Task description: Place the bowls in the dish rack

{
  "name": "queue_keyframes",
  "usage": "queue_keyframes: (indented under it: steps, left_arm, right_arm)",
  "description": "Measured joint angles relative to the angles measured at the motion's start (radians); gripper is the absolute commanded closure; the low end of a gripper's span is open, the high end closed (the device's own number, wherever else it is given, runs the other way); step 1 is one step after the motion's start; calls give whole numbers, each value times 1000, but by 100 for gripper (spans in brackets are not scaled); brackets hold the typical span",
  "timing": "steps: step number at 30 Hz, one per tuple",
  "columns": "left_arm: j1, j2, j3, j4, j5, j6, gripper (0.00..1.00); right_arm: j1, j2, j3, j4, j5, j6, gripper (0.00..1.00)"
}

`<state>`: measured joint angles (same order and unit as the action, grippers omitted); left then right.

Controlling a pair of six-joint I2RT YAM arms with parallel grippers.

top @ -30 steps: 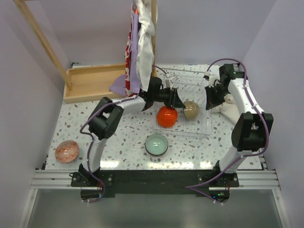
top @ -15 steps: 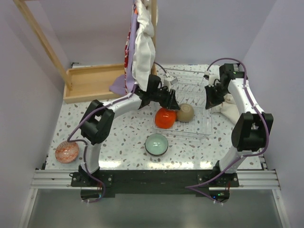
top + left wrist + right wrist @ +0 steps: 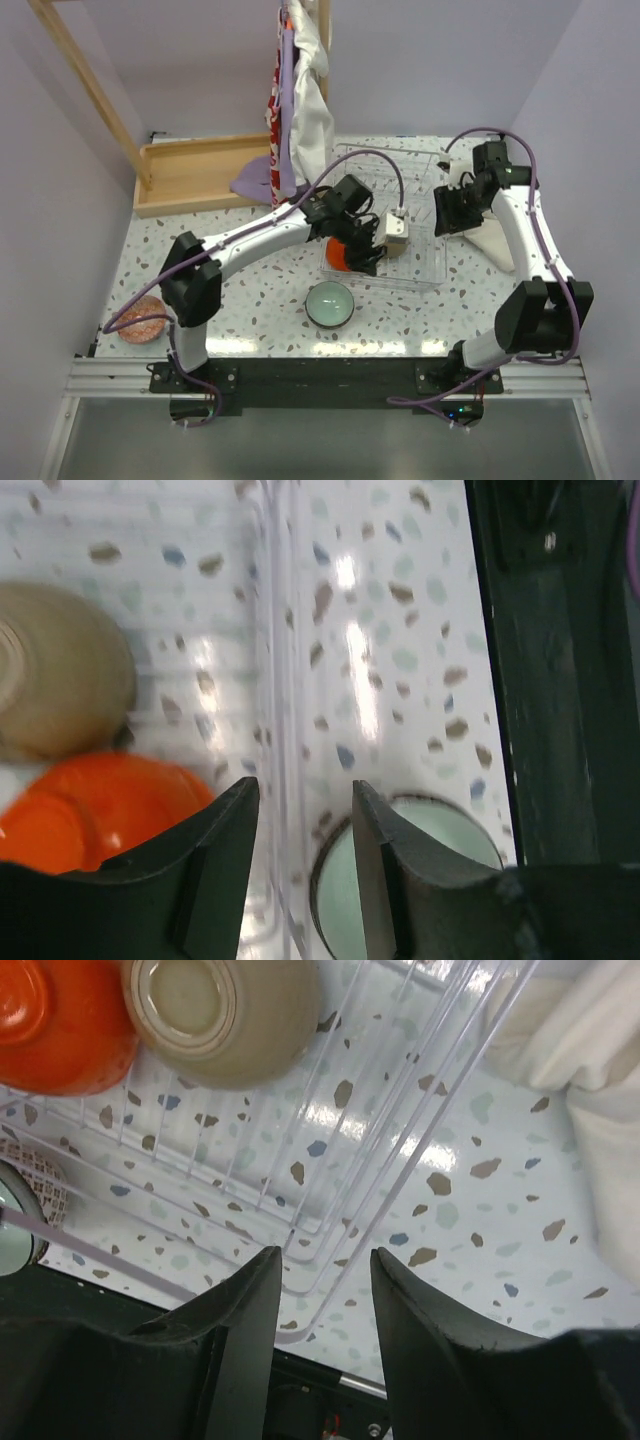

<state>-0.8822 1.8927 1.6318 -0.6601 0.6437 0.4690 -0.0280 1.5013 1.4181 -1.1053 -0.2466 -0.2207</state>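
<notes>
Left gripper [image 3: 305, 800] has reached further over the dish rack [image 3: 425, 265], jaws apart and empty. Right gripper [image 3: 325, 1260] has opened. Orange bowl [image 3: 90, 815] and tan bowl [image 3: 220, 1010] sit in the rack's near-left corner.

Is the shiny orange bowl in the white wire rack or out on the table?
In. The glossy orange bowl sits inside the white wire dish rack, beside the tan round bowl.
</notes>
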Motion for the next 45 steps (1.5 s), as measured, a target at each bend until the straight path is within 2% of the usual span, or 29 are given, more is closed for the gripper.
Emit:
queue_keyframes:
  steps: [4, 9, 14, 19, 20, 24, 27, 32, 39, 45]
  left_arm:
    - [24, -170, -208, -146, -68, 162, 51]
    - [47, -395, -468, -254, -190, 230, 51]
    - [203, -568, -605, -298, -293, 277, 50]
    - [239, -764, -706, -323, -386, 282, 45]
    - [241, -797, -742, -327, -421, 275, 40]
    - [275, -904, -937, -355, -643, 220, 35]
    - [356, -970, -1076, -425, -796, 167, 32]
    - [461, -1056, -1093, -451, -911, 58, 31]
    - [611, -1130, -1019, -456, -982, -20, 30]
    - [783, -1114, -1008, -450, -1009, -74, 37]
  right_arm:
    - [0, -60, -63, 1, 9, 0, 55]
    - [0, -64, -92, 1, 20, 3, 55]
    - [0, -61, -92, 2, 21, 3, 55]
    - [0, -61, -96, 3, 20, -1, 53]
    - [0, -61, -97, 3, 20, -2, 52]
    - [0, -61, -100, 1, 20, -13, 46]
    - [0, -61, -101, 1, 20, -19, 46]
    - [0, -61, -117, 0, 17, -23, 46]
    - [0, -26, -107, -15, -1, -38, 46]
    - [1, 55, -32, -39, -8, -55, 47]
